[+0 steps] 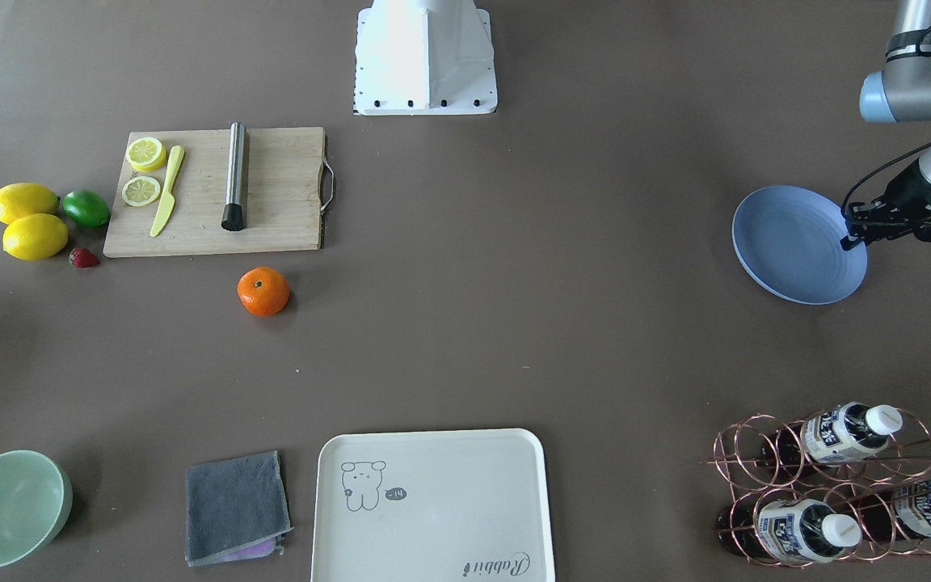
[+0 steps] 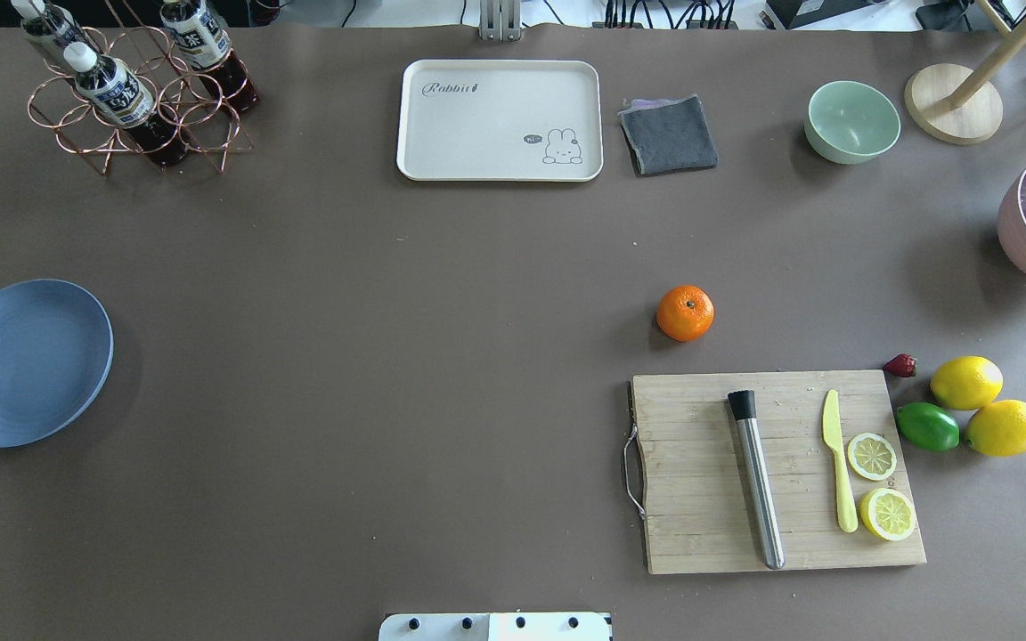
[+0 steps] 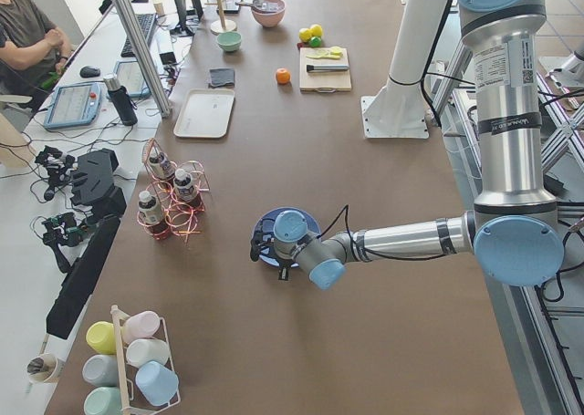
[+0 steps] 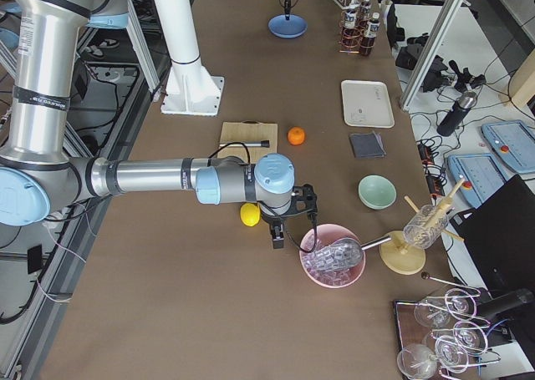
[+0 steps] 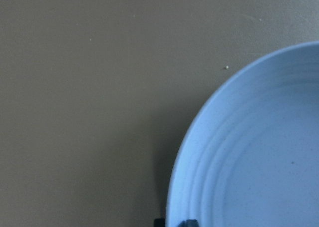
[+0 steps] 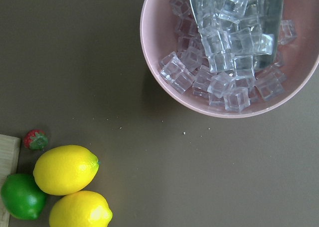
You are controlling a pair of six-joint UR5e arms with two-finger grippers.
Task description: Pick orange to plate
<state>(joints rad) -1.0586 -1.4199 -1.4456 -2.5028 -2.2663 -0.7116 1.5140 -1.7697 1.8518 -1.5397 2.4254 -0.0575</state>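
Bright-orange round mandarin [image 2: 685, 313] sits right of centre on the brown table [image 2: 388, 356]. Left gripper [image 1: 848, 226] hangs over the matte light-blue plate [image 1: 789, 242]; it is nearly closed, while the opening of the right gripper [image 4: 277, 236] cannot be told.

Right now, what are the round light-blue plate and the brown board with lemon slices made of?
The round light-blue plate looks like matte plastic, maybe ceramic: dull, speckled surface with faint rings. The rectangular brown cutting board looks like unvarnished wood, perhaps bamboo: pale parallel strips with visible grain.
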